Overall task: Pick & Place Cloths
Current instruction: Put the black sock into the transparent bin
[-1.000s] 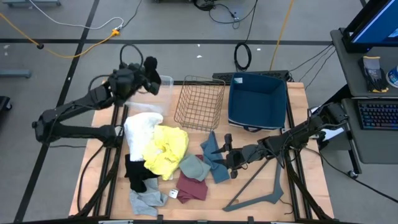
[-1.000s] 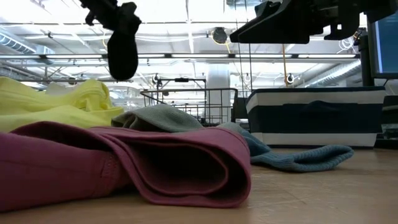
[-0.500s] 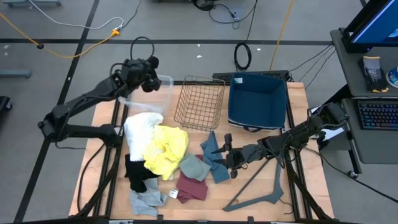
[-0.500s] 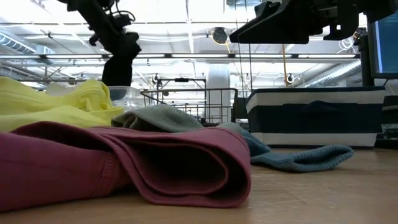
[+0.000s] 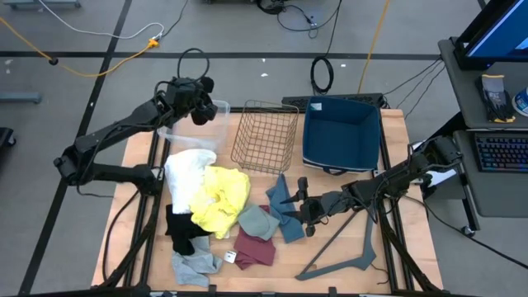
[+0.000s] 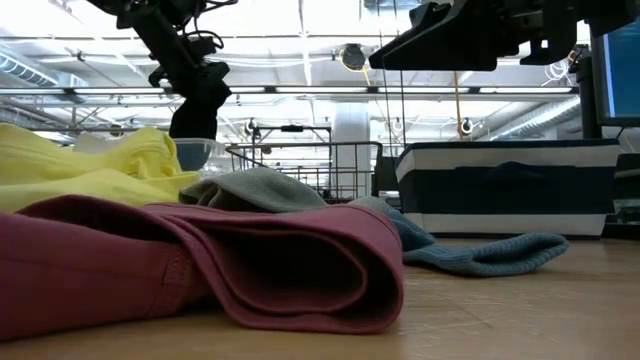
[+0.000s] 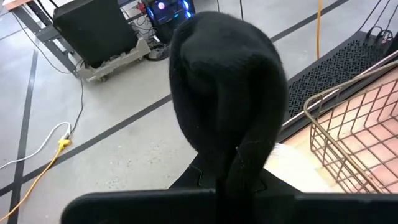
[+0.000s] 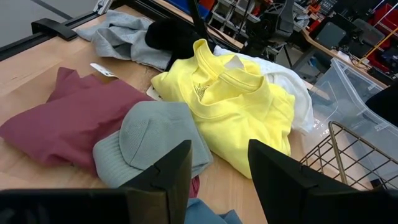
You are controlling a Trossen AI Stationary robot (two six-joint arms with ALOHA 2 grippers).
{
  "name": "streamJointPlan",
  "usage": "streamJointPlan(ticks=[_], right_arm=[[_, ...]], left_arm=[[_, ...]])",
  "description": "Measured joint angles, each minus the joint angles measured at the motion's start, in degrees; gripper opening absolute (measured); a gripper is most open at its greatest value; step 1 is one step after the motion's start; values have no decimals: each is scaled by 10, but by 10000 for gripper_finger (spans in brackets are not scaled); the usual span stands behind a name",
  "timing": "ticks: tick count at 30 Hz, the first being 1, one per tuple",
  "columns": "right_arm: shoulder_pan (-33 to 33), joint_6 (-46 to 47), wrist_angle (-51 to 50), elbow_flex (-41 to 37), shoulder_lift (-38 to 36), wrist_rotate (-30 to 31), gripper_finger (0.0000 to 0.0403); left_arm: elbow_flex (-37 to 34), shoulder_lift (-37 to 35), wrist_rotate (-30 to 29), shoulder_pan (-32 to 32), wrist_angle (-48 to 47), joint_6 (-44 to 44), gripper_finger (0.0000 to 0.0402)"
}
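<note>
Black cloth [image 7: 227, 106] hangs pinched in the left gripper [image 5: 200, 106], over the clear plastic bin [image 5: 216, 115] at the table's far left, beside the wire basket [image 5: 266, 135]. The right gripper [image 5: 304, 206] waits with fingers parted above the blue cloth [image 5: 285, 210]. Yellow cloth [image 5: 219, 196] lies mid-table.

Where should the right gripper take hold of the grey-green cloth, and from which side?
Probably from above, at the raised rounded crown of the grey-green cloth, since it bulges up while its edges lie under or against the yellow cloth and maroon cloth. The right gripper is open nearby.
</note>
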Motion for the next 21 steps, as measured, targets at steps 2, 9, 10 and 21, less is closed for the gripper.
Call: streamJointPlan(ticks=[2,9,10,21], right_arm=[[0,0,0,0,0,0,151],[0,0,0,0,0,0,149],[0,0,0,0,0,0,150],[0,0,0,0,0,0,148]], left_arm=[[0,0,0,0,0,0,0],[0,0,12,0,-4,-3,0],[0,0,12,0,-5,-4,0],[0,0,12,0,-4,-6,0]])
